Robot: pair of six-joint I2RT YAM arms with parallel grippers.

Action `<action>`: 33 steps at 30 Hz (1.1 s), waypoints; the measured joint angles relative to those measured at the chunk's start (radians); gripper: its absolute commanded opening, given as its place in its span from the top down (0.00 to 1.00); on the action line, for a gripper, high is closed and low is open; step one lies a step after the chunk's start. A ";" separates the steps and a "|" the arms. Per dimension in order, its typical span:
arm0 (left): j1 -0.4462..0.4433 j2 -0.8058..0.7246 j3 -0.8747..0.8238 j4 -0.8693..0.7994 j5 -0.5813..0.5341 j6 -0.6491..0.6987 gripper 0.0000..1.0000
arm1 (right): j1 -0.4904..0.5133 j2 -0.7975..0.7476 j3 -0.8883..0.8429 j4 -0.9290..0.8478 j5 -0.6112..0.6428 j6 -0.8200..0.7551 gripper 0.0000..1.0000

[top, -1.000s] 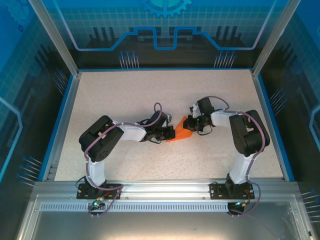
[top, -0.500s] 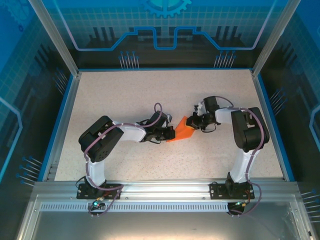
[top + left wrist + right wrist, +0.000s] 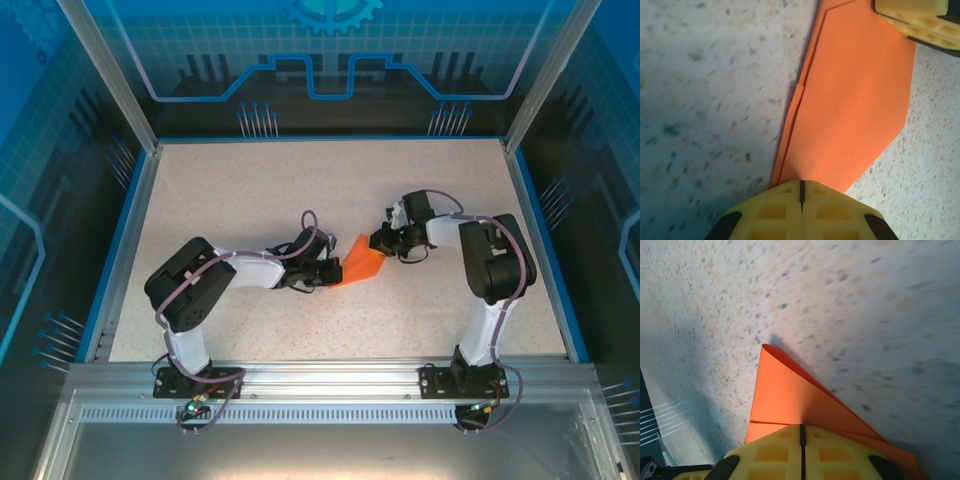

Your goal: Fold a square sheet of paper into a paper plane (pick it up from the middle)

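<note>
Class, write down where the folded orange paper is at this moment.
In the top view the folded orange paper is mid-table, gripped by the left gripper at its left end and the right gripper at its right end.

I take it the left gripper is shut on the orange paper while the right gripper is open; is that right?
Not quite: the right gripper is also shut on the orange paper, as the right wrist view shows. The left gripper is indeed shut on it.
</note>
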 measured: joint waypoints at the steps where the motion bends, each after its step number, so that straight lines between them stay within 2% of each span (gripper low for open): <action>1: 0.000 -0.009 -0.006 -0.013 -0.002 0.001 1.00 | 0.014 0.000 -0.001 0.009 0.005 0.005 0.92; 5: 0.000 -0.042 -0.027 -0.058 -0.005 0.003 1.00 | 0.063 -0.001 -0.005 0.040 0.031 0.013 0.92; 8: 0.000 -0.047 -0.031 -0.066 -0.006 0.015 1.00 | 0.064 -0.001 -0.005 0.042 0.033 0.011 0.92; 18: 0.000 -0.049 -0.039 -0.055 -0.006 0.018 1.00 | -0.022 0.022 0.011 0.050 -0.008 0.034 0.92; 24: 0.000 -0.050 -0.038 -0.057 -0.006 0.018 1.00 | -0.050 0.006 0.017 0.061 0.062 0.042 0.92; 29: 0.000 -0.052 -0.038 -0.060 -0.006 0.018 1.00 | -0.037 -0.153 -0.060 0.063 0.108 0.042 0.91; 33: 0.000 -0.052 -0.038 -0.060 -0.006 0.018 1.00 | 0.027 -0.274 -0.116 0.057 0.127 0.042 0.91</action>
